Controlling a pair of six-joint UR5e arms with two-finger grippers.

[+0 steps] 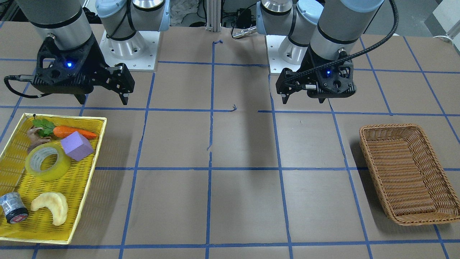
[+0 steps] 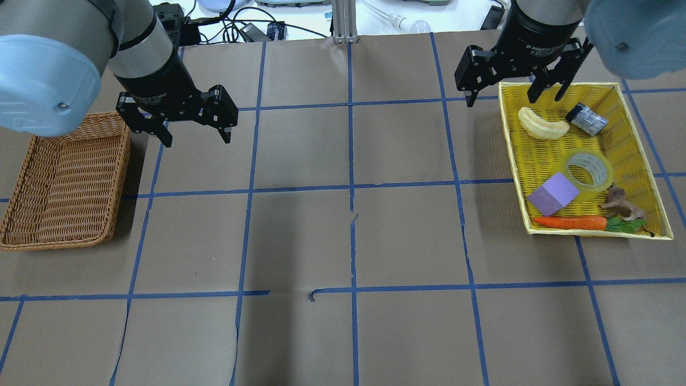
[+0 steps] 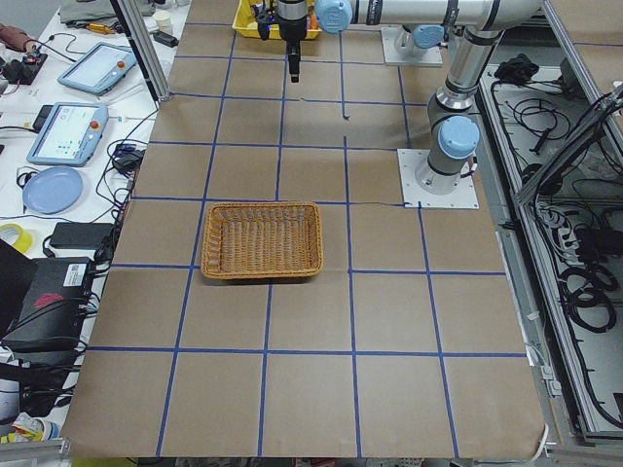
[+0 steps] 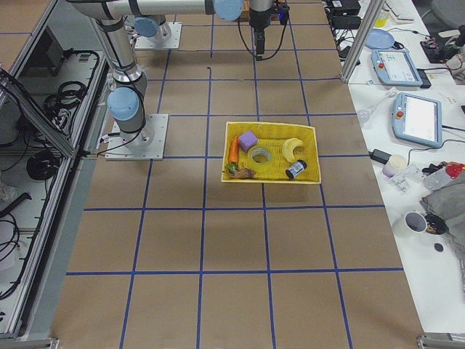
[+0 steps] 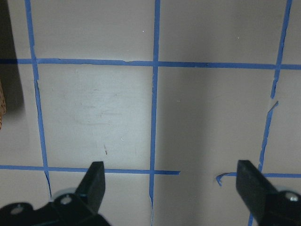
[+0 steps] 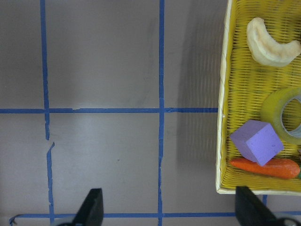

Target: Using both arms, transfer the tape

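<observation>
Overhead exterior, translucent yellow-green tape [image 2: 588, 173], whitish core

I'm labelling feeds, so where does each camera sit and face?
Front: across the table, facing the robot; left hand, right hand.
Overhead: behind robot, looking down; both hands.
Left side: table's left end; left arm nearest.
Right side: table's right end; right arm nearest.
Left wrist: down at the table; own fingertips.
Right wrist: down at tray edge; own fingertips.
Shared: front and overhead show tape.

Four fixed views around one table [image 2: 300, 241], two wrist close-ups
</observation>
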